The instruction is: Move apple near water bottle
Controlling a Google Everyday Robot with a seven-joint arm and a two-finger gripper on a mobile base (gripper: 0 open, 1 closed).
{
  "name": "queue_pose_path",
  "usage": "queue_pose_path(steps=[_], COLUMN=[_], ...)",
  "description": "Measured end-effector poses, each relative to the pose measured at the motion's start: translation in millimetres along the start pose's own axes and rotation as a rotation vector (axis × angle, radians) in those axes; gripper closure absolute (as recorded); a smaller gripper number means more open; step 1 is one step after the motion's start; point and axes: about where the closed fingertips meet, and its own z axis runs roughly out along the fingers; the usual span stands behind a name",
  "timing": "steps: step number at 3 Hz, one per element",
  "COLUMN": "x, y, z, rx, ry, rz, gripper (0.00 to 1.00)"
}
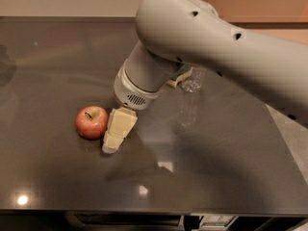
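one apple (91,122), one water bottle (193,84), one gripper (113,141) just beside the apple. the apple is round, red with yellow. i cannot tell if the gripper is open.

likely kitchen — dark glossy countertop (57,57), wood panel (269,1) behind; hand (115,133) just beside apple (91,122)

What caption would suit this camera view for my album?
Gripper beside the apple on a dark table; water bottle partly behind the arm.
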Motion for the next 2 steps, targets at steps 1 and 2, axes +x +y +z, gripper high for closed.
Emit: queue_pose_path(steps=[1, 2], x=[-15, -29], y=[0, 2], z=[17, 30], rx=[-0.014, -0.029], ry=[-0.004, -0.011], rz=[-0.005, -0.023], gripper=[0.00, 0.00])
